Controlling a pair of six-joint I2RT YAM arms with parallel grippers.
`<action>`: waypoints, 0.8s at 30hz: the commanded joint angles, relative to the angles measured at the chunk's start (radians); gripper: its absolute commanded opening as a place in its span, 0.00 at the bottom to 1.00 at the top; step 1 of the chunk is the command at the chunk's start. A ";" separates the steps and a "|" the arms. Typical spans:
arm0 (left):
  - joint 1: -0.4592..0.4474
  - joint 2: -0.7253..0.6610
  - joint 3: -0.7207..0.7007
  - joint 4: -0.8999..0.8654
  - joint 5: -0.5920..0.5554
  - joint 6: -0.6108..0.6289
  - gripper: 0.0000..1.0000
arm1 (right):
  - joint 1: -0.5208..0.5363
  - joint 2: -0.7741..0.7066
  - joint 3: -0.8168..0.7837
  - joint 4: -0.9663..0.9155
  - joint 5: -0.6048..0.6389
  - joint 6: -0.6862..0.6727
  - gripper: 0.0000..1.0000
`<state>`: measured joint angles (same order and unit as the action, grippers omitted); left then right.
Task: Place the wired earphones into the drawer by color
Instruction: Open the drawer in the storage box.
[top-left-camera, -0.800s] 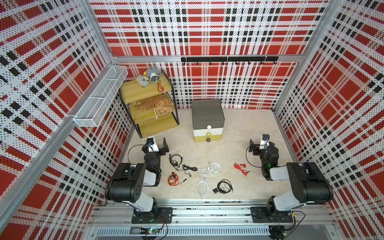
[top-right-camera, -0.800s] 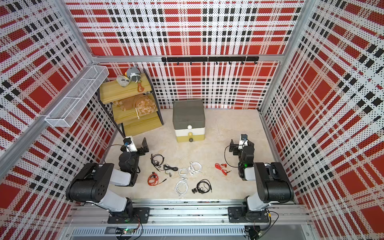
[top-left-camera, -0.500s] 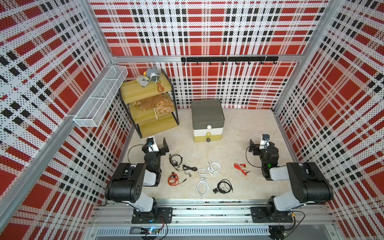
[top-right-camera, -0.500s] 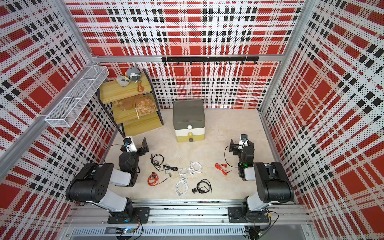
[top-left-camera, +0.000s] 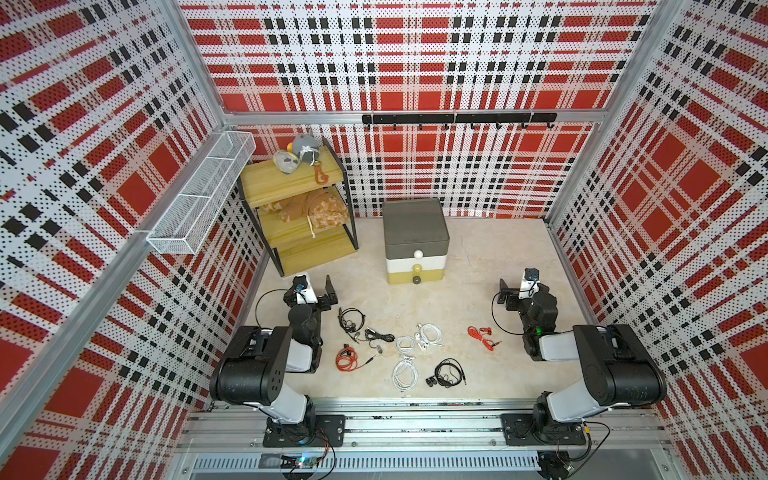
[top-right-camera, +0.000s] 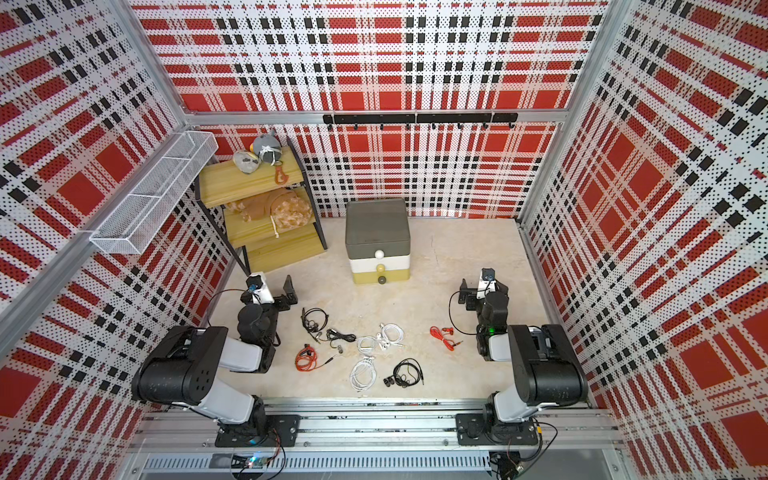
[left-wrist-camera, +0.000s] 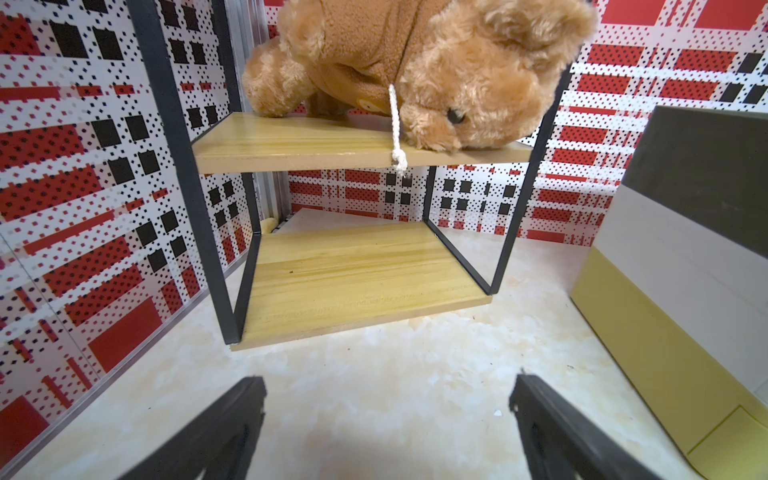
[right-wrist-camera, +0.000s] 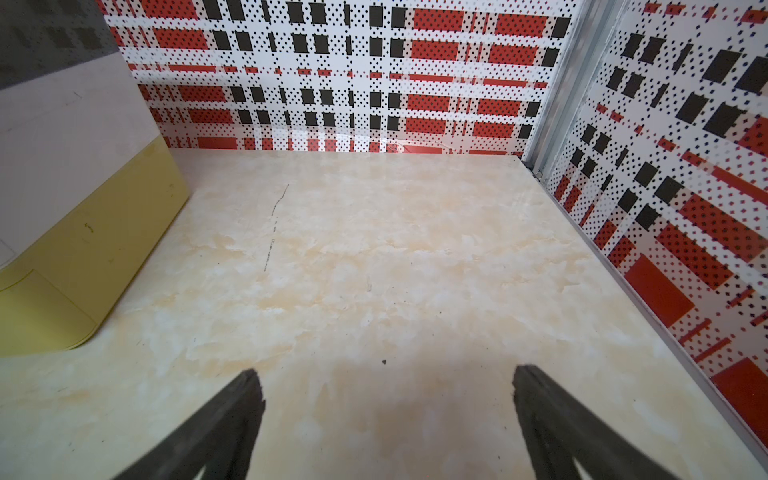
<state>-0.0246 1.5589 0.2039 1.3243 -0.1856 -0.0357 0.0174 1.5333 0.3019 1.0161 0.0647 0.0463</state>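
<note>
Several coiled wired earphones lie on the beige floor in both top views: red bundles (top-left-camera: 347, 359) (top-left-camera: 482, 337), white bundles (top-left-camera: 405, 374) (top-left-camera: 430, 332) and black bundles (top-left-camera: 351, 318) (top-left-camera: 449, 374). Behind them stands the drawer (top-left-camera: 415, 237) (top-right-camera: 378, 241), all three tiers shut. My left gripper (top-left-camera: 316, 289) (left-wrist-camera: 386, 395) rests open and empty, left of the earphones and facing the shelf rack. My right gripper (top-left-camera: 519, 291) (right-wrist-camera: 386, 386) is open and empty over bare floor, to the right. The drawer's side shows in the wrist views (left-wrist-camera: 685, 249) (right-wrist-camera: 62, 208). No earphones show there.
A yellow wooden shelf rack (top-left-camera: 299, 224) (left-wrist-camera: 357, 270) with a plush bear (left-wrist-camera: 415, 62) and small toys stands at the back left. A white wire basket (top-left-camera: 203, 195) hangs on the left wall, a black hook rail (top-left-camera: 457, 118) on the back wall. Plaid walls enclose the floor.
</note>
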 joint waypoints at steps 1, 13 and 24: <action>0.003 0.010 0.017 0.029 -0.008 0.013 0.99 | 0.005 0.008 0.019 0.020 0.004 0.007 1.00; 0.020 0.010 0.019 0.029 0.024 0.004 0.99 | 0.004 0.008 0.019 0.021 0.004 0.008 1.00; -0.098 -0.148 0.069 -0.179 -0.217 0.055 0.99 | 0.004 -0.147 0.268 -0.582 0.025 0.080 1.00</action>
<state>-0.0799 1.4849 0.2207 1.2423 -0.2893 -0.0193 0.0174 1.4296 0.5297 0.6449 0.0849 0.0834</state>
